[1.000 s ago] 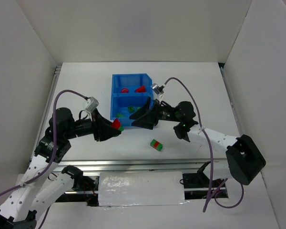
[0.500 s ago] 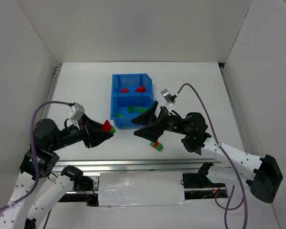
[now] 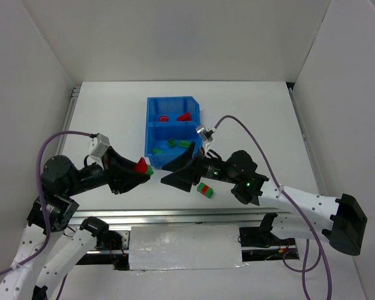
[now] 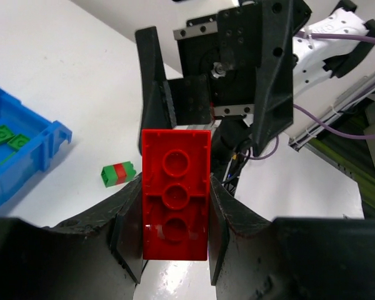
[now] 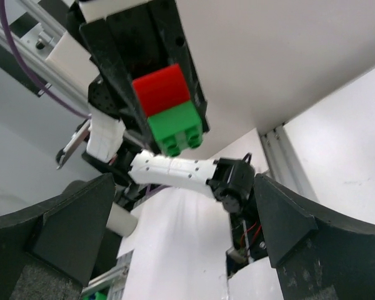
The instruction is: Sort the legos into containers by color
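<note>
Clamping a stacked pair of small plastic bricks, red on green [image 5: 167, 112], the left pincer [image 4: 175, 206] holds it in the air just off the near left corner of the bright blue plastic bin [image 3: 151, 125]. How much of the green half its fingers cover I cannot tell. Facing it from the right, the right pincer [image 3: 169, 173] stands wide apart and empty, close to the pair but not touching it.

The trouble I would expect is in the pull. If the right pincer closes across both bricks instead of the green one alone, the pair will not split. An off-centre bite could flick a brick loose onto the white counter [image 3: 256, 119], or the two sets of fingers could knock together. A green-red-green stack of three lies on the counter just near of the right pincer, where a low move could shove it.

Beyond them, the bin's far compartment [image 3: 151, 112] holds red pieces [image 3: 184, 116], at least two. The near compartment [image 3: 149, 140] holds green ones [image 3: 172, 142], about three. I see no wrong colour in either.
</note>
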